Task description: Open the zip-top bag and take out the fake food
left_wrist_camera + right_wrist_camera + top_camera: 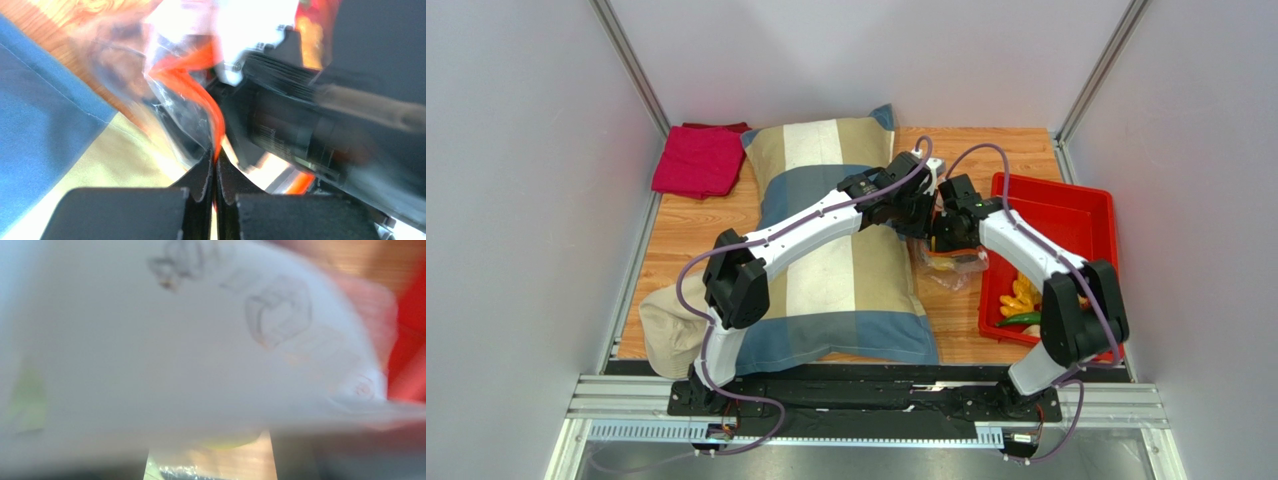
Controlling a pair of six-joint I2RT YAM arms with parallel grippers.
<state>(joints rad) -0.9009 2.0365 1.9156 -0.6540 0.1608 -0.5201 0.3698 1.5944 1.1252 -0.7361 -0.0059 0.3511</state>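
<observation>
The zip-top bag [954, 268] hangs crumpled between the two grippers, beside the pillow's right edge. My left gripper [918, 222] is shut on its red-orange zip strip [210, 107], and clear plastic [180, 107] spreads beyond the tips. My right gripper [942, 240] is right against the bag. The bag's blurred white label [200, 340] fills the right wrist view. Its dark fingers [325, 460] show dimly, set apart, with a yellow piece of fake food [230, 441] between and beyond them. More fake food, yellow [1023, 293] and green [1022, 319], lies in the red tray [1081, 210].
A large striped pillow [826, 270] covers the middle of the wooden table [1016, 150]. A red cloth [698, 160] lies at the back left. A beige cloth [661, 330] sticks out under the pillow's near left corner. Grey walls close in both sides.
</observation>
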